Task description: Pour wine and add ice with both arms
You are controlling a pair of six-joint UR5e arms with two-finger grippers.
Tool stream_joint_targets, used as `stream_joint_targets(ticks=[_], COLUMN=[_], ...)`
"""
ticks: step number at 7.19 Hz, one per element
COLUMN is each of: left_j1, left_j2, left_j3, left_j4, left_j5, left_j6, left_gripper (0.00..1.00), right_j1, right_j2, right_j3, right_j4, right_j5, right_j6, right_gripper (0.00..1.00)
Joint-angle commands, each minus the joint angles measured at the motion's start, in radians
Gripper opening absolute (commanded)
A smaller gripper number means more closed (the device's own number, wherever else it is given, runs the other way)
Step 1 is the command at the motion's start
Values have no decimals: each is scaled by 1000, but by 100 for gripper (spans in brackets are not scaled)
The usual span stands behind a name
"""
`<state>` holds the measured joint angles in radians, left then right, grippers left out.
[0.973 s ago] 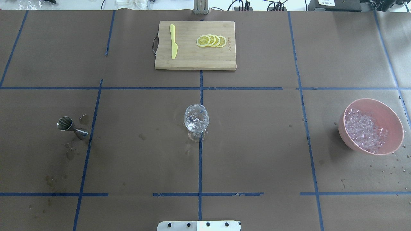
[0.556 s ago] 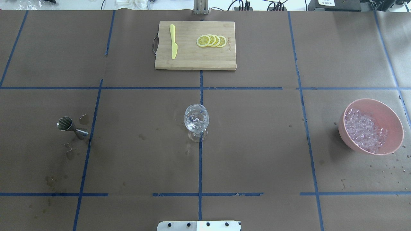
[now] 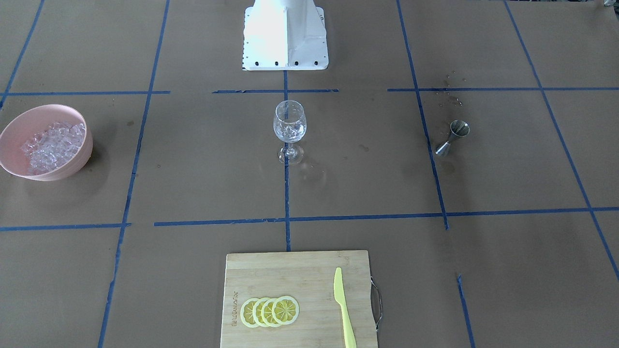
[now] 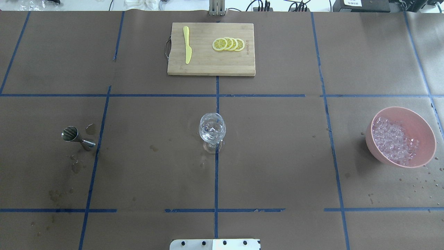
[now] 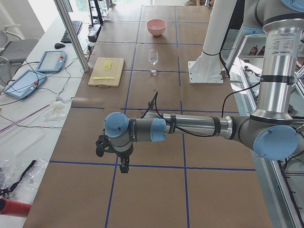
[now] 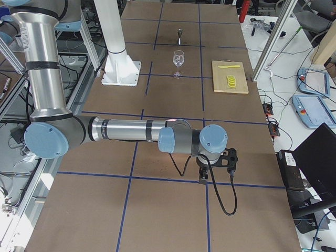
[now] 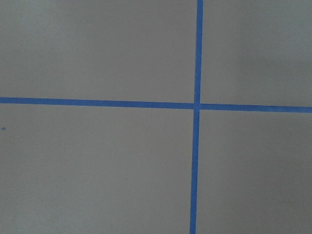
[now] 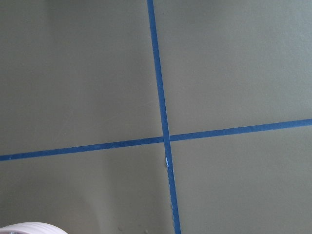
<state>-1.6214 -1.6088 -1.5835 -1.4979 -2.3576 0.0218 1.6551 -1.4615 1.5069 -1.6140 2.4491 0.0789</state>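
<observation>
A clear stemmed wine glass [image 4: 212, 131] stands upright at the table's middle, with clear glassy pieces inside; it also shows in the front-facing view [image 3: 289, 126]. The ice [image 4: 393, 140] is a glittering heap in a pink bowl [image 4: 425, 152] at the right. A steel jigger [image 4: 78, 138] stands at the left. My left gripper [image 5: 124, 167] points down over bare table, far from the glass, and shows only in the exterior left view. My right gripper [image 6: 202, 177] likewise shows only in the exterior right view. I cannot tell whether either is open or shut. The left wrist view shows only table and blue tape.
A bamboo cutting board [image 4: 236, 64] at the far middle carries a yellow knife [image 4: 187, 45] and lemon slices [image 4: 228, 44]. The white pedestal [image 3: 285, 34] stands at the near edge. A pale curved rim [image 8: 29, 228] shows in a corner of the right wrist view.
</observation>
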Motion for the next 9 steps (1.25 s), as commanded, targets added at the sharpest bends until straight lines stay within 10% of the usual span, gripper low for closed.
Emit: stream_joint_targets(ticks=[1,9], left_j1=[0,5], left_j2=[1,-5], left_j3=[2,2], left_j4=[-5,-1], left_j5=[0,0], left_j6=[3,3], left_gripper=[100,100], right_j1=[0,-6], right_j2=[3,-30], right_j3=[22,21], right_j4=[0,-4], right_j5=[-56,-124], right_j6=[-23,-99], right_gripper=[100,100])
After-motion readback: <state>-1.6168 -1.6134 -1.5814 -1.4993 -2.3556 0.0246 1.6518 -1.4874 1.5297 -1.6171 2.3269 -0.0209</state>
